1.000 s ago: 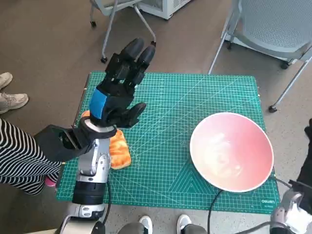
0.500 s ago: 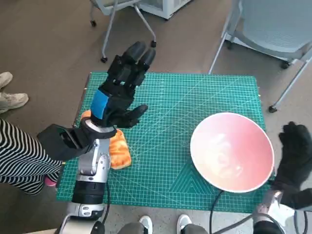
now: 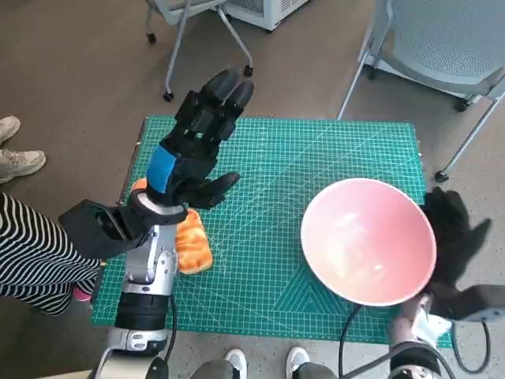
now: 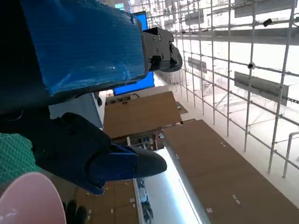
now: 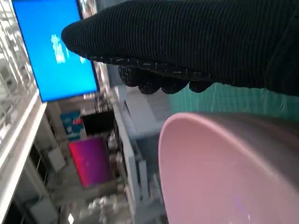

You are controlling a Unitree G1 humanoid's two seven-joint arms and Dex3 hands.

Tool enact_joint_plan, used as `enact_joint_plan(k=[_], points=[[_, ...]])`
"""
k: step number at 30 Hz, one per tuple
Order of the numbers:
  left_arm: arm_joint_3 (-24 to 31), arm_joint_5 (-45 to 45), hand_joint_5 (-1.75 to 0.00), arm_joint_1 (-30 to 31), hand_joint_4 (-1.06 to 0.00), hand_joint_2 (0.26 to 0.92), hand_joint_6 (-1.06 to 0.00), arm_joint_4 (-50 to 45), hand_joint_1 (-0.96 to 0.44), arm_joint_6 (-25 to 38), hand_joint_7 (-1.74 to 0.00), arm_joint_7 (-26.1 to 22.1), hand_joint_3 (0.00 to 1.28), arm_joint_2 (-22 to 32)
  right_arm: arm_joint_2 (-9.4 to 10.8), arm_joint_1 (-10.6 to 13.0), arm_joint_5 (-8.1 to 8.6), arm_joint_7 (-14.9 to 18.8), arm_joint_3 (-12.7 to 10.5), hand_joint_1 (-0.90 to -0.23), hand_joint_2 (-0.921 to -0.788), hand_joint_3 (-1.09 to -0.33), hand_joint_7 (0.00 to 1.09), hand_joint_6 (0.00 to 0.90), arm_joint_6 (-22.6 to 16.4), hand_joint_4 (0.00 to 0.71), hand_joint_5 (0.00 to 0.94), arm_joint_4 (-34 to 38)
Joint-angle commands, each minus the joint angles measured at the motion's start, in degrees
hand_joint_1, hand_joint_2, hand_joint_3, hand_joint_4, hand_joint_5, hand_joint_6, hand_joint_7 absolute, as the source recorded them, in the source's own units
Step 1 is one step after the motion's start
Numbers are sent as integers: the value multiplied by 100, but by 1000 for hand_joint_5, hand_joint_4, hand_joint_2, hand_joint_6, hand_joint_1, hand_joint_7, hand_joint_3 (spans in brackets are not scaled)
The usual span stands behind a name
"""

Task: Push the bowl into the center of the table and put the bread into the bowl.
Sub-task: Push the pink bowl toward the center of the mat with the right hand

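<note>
- Left robot hand: raised above the bench's 9 o'clock side, fingers spread and extended toward 12 o'clock; released, holding nothing.
- Right robot hand: gloved, at the bowl's 3 o'clock rim, pressed against its outer wall; fingers lie along the wall, grasping nothing.
- Bowl: pink, empty, on the bench toward 4 o'clock, tilted slightly.
- Bread: orange-brown piece on the mat near 8 o'clock, partly under the left forearm, well apart from the bowl.
- Bench: covered by a green gridded cutting mat.
- Room: brown floor; grey chair at 1 o'clock; a person's striped sleeve at 8 o'clock; white shoe at 9 o'clock.
</note>
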Motion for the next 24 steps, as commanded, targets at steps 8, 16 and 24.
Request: enact_joint_plan(k=[8,16,24], points=[[83,-60,-221,26,-29,772,1,-92,-459,15,-450,-37,459,94,109,-394,25,203,118,-607,-921,-729,419,115,449,184,14,124],[118,-55,-217,90,-33,777,1,-111,-462,25,-446,-45,448,109,209,-748,-72,114,242,-612,-921,-720,414,115,611,188,12,250],[125,-63,-190,175,-44,803,1,-194,-456,69,-440,2,401,108,351,-1099,-203,-9,423,-579,-921,-734,413,111,794,176,3,399]])
